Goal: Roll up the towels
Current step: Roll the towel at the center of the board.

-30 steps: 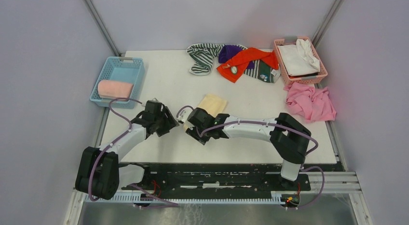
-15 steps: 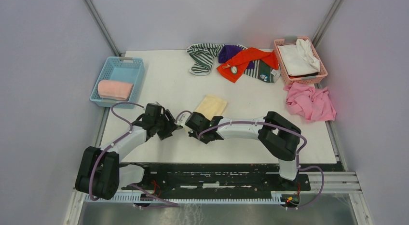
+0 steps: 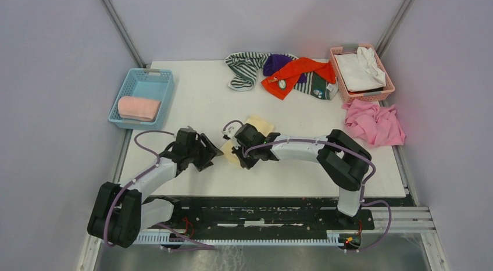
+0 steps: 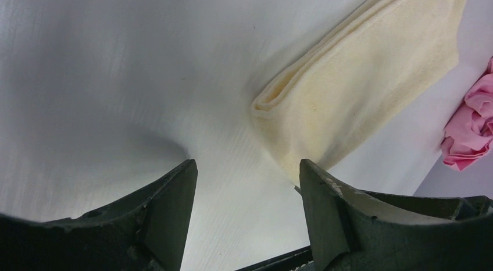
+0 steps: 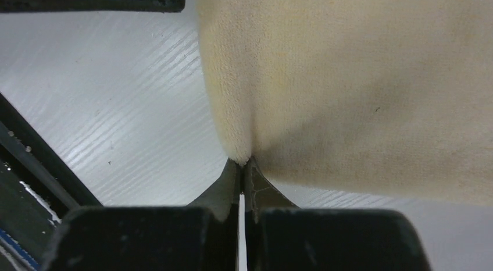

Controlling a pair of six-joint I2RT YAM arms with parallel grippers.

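Pale yellow towel (image 3: pixel 259 125) lies mid-desk, a bit toward the near edge, folded flat into a rectangle. The left wrist view shows stacked layers at its near end and a soft, fuzzy nap. Right tool (image 5: pixel 241 163) is pressed together, pinching the near edge of that towel, and the cloth puckers at the tips. Left tool (image 4: pixel 247 171) is spread with nothing between its fingers, low over the bare desk (image 3: pixel 192 96) just beside the towel's near end and not touching it. A light pink towel (image 3: pixel 138 107), folded, sits in the blue basket (image 3: pixel 145 73) at the left edge near the far-left corner. Along the far edge is a loose heap: striped towel (image 3: pixel 244 67), purple towel (image 3: pixel 276 63), and orange-red towel (image 3: pixel 293 73) with a small round tag. A brighter pink towel (image 3: pixel 375 122) lies crumpled at the right edge. The pink basket (image 3: pixel 363 96) at the far-right corner holds a white cloth (image 3: pixel 357 70).
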